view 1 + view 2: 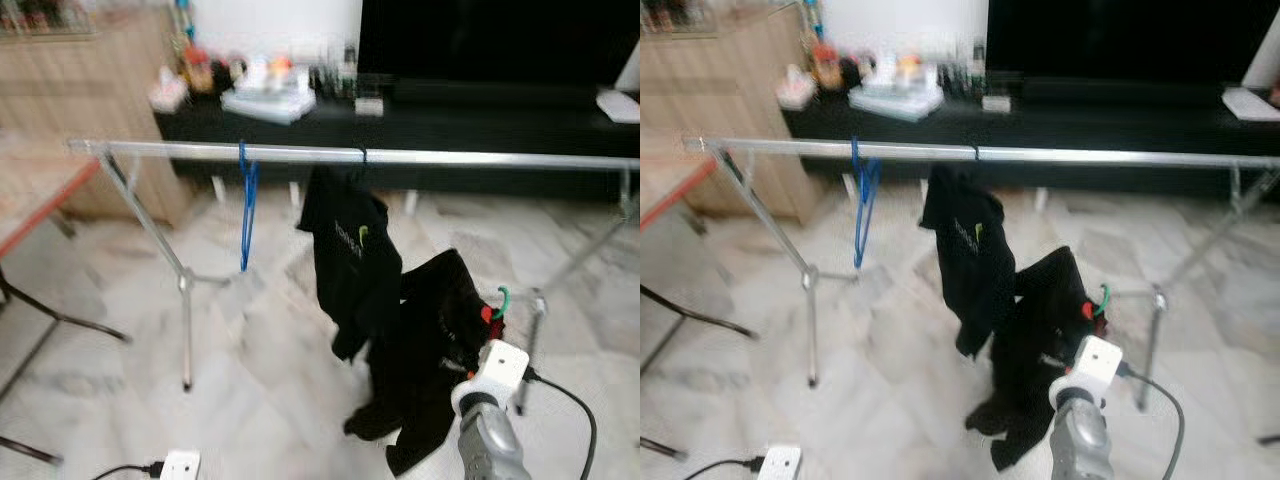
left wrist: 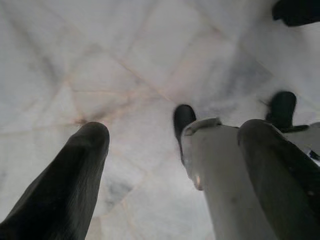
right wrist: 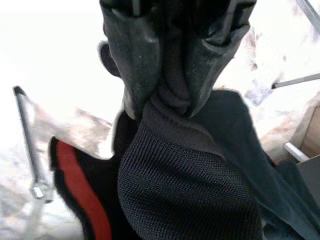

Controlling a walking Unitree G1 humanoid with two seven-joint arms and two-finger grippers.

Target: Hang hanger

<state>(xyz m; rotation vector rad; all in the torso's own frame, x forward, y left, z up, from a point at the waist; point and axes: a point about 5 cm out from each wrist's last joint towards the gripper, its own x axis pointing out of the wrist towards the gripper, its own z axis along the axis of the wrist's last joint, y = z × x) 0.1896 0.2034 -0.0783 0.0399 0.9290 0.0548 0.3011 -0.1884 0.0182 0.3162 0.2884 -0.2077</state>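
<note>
A silver clothes rail (image 1: 450, 158) spans the room on two folding legs. A bare blue hanger (image 1: 246, 205) hangs from it left of centre. Beside it, a black shirt (image 1: 352, 255) with a small light logo hangs on a dark hook. Lower right, a second black garment (image 1: 425, 350) droops toward the floor, and a green hanger hook (image 1: 501, 298) with a red bit sticks up at its top. My right gripper (image 3: 167, 107) is shut on a fold of this garment, below the rail. My left gripper (image 2: 175, 131) is open, hanging over the marble floor.
A long black cabinet (image 1: 470, 115) with bottles and boxes stands behind the rail. A wooden cupboard (image 1: 90, 90) is at back left, and an orange-edged table (image 1: 40, 215) at left. The white top of my left wrist shows at the bottom. A black cable (image 1: 575, 400) trails from my right wrist.
</note>
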